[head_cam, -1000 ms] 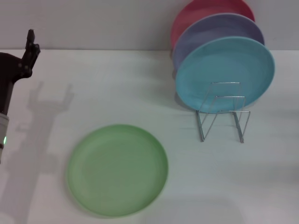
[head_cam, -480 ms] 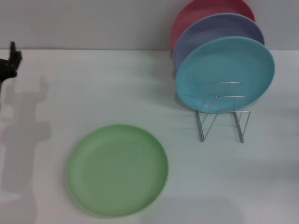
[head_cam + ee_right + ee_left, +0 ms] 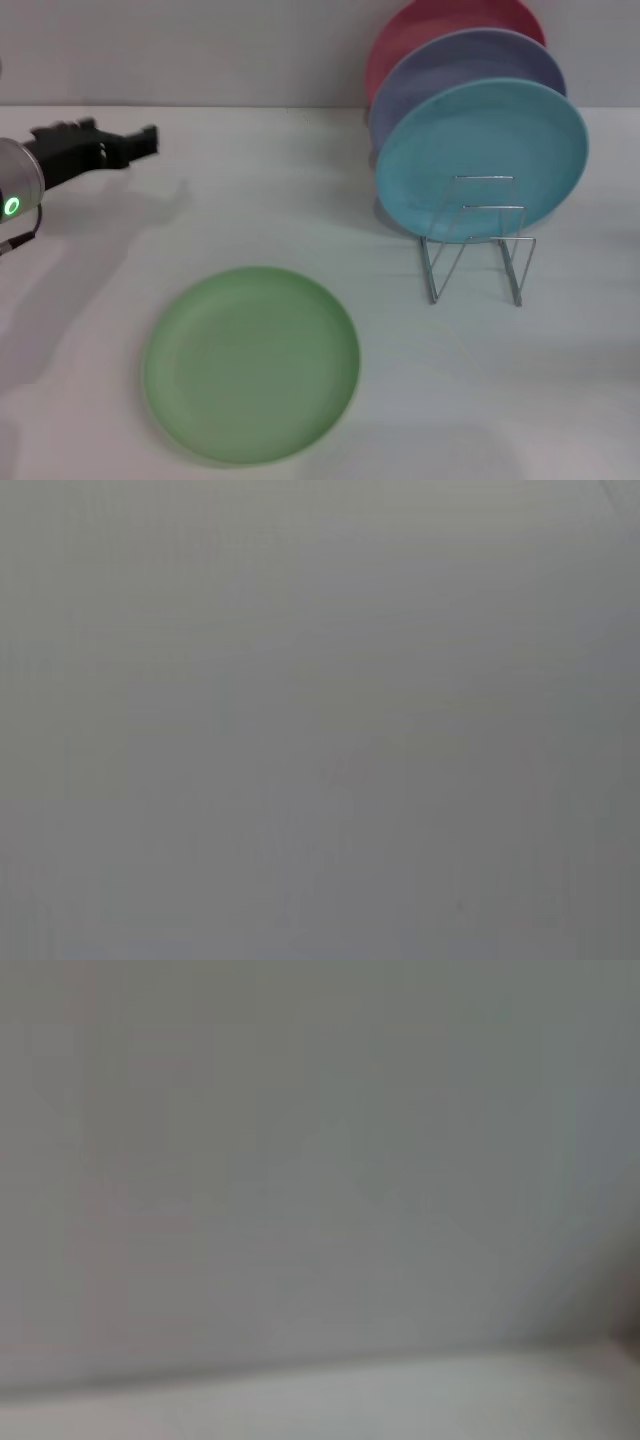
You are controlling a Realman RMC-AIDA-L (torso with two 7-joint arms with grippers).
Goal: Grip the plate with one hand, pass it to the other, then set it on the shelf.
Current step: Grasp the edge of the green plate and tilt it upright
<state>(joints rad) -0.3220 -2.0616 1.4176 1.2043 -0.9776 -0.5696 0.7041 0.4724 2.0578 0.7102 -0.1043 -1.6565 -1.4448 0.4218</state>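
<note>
Reaching in from the far left edge of the head view, left gripper [image 3: 140,140] pointing toward the right above the white table [image 3: 300,170], well apart from everything else; fingers wide open. Lying flat on the table nearer the front, left of centre, light green plate [image 3: 252,364], untouched. Standing farther back on the right, silver wire shelf [image 3: 478,240], its two front loops bare. Leaning upright in the slots behind, turquoise-blue plate [image 3: 482,156] foremost, then lavender plate [image 3: 470,70], then red plate [image 3: 440,22] at the back against the wall. Showing only blank grey surface, right wrist view; grey wall above a strip of white table, left wrist view. Right gripper nowhere in view.
</note>
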